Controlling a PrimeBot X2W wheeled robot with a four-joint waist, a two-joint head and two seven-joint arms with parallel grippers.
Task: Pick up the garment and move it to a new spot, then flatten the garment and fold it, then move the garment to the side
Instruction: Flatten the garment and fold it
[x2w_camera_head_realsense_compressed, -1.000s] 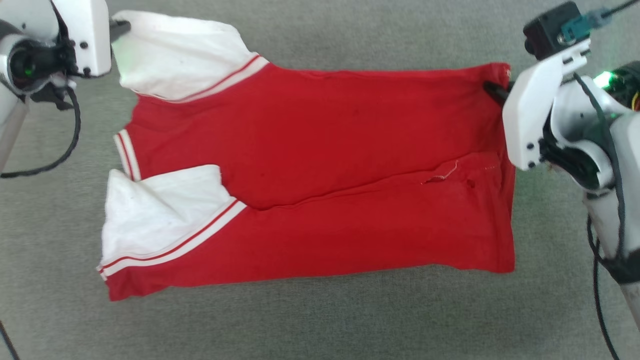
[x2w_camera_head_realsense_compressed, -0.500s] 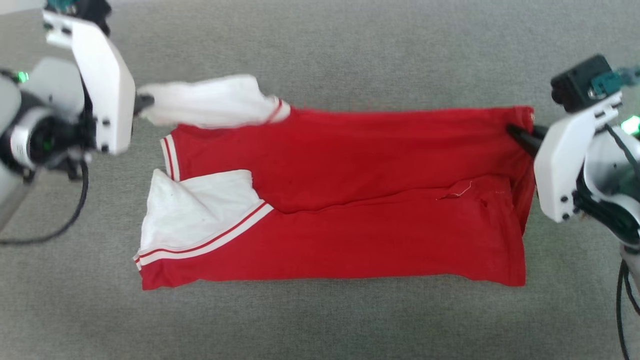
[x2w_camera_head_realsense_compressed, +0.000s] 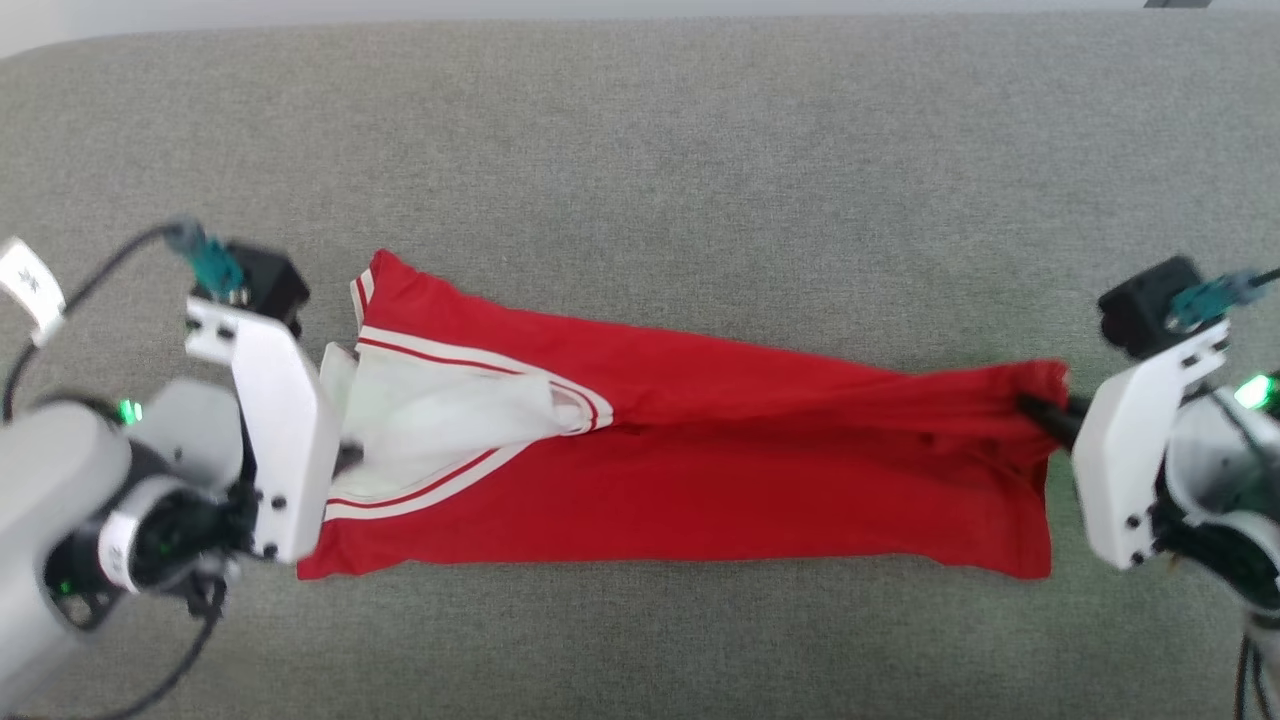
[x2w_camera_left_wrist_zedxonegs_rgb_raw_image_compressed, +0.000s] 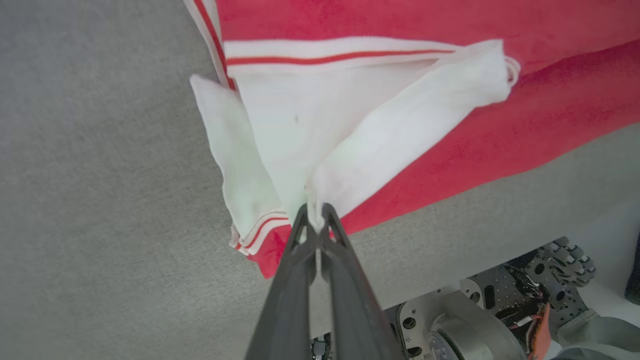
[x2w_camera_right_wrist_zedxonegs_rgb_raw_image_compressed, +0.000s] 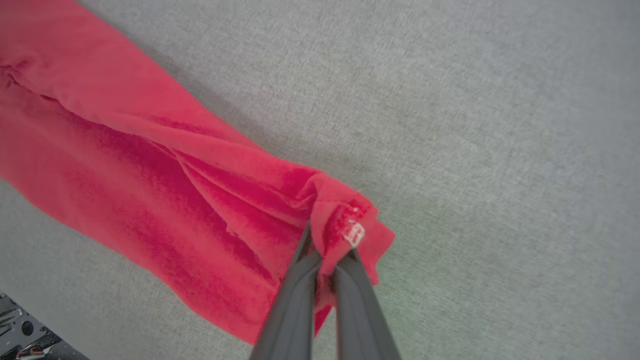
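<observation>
Red garment (x2w_camera_head_realsense_compressed: 720, 490) stretches over the grey table (x2w_camera_head_realsense_compressed: 640, 150); the left hand (x2w_camera_left_wrist_zedxonegs_rgb_raw_image_compressed: 314, 215) pinches its white sleeve (x2w_camera_left_wrist_zedxonegs_rgb_raw_image_compressed: 310, 130), the right hand (x2w_camera_right_wrist_zedxonegs_rgb_raw_image_compressed: 327, 255) pinches its hem corner (x2w_camera_right_wrist_zedxonegs_rgb_raw_image_compressed: 350, 220).

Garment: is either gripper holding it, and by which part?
Both. The left gripper pinches the garment by its white sleeve; the right gripper, by a hem corner.

surface: grey woven cloth covering (x2w_camera_head_realsense_compressed: 700, 140), seen flat and even in all views
far edge: rounded corner seen at upper left of head view
background: pale strip (x2w_camera_head_realsense_compressed: 300, 12) seen beyond far edge
top right: small dark item (x2w_camera_head_realsense_compressed: 1168, 3), cut off, not identifiable
</observation>
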